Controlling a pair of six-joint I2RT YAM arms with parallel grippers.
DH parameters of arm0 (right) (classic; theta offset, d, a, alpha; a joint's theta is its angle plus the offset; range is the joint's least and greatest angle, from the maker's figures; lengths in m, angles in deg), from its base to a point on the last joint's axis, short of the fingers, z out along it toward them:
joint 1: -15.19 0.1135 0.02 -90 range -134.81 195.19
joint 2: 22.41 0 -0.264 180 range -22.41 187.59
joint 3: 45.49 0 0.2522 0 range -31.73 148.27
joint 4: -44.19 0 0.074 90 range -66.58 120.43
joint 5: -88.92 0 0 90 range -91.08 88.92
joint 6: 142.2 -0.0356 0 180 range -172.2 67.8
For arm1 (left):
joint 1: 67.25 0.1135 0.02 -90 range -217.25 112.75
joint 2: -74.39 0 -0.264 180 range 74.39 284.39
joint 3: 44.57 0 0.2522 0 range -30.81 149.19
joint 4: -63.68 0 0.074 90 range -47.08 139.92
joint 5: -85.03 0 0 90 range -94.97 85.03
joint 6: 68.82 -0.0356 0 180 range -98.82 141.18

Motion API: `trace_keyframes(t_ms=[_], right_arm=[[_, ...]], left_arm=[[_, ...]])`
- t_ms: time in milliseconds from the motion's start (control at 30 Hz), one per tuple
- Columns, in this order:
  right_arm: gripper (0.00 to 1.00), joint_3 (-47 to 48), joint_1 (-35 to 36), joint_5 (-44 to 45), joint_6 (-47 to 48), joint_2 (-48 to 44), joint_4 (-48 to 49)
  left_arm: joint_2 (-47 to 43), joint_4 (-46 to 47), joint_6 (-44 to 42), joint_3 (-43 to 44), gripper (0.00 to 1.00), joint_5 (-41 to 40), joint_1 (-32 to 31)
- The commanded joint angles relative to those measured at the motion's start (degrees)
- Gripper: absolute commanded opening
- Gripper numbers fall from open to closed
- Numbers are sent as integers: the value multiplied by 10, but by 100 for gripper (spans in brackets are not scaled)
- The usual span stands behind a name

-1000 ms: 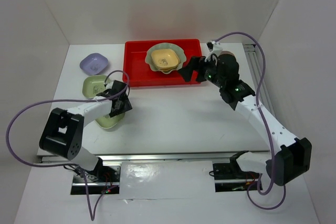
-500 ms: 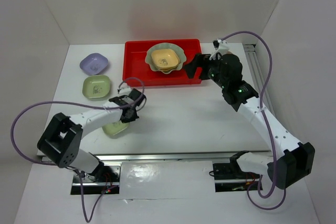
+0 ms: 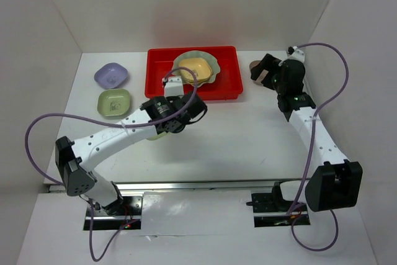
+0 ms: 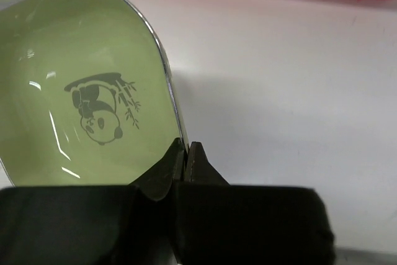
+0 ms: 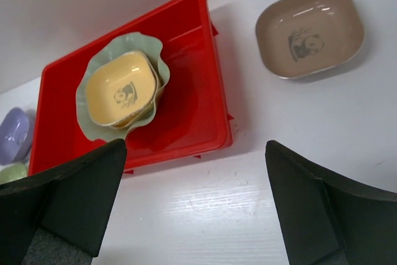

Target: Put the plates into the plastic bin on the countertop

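The pincer [image 5: 195,153] stands wide open, its two black fingers [image 5: 74,197] low at either side over the white counter [image 5: 205,215]. Ahead and left of it lies the red bin [image 5: 198,91]. In the bin's left half sits a scalloped green dish [image 5: 85,100] with a yellow dish [image 5: 121,88], panda print up, nested inside. Ahead and right, outside the bin, a brown dish [image 5: 309,29] rests on the counter. Far left, a lavender dish [image 5: 13,133] shows partly.

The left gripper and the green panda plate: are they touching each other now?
Touching. The left wrist view shows the left gripper shut on the rim of the green panda plate, one finger on each side of the edge.
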Motion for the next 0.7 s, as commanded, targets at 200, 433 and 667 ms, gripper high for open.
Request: trace_keyframes(t_ms=[200, 433, 667], right_arm=[[100, 17, -38, 96, -32, 48, 21], [100, -43, -102, 22, -59, 77, 64], [100, -80, -132, 9, -65, 78, 94]], left_arm=[[187, 338, -407, 169, 0, -3, 126], [400, 394, -499, 441, 0, 70, 161], [467, 458, -470, 480, 0, 145, 213]])
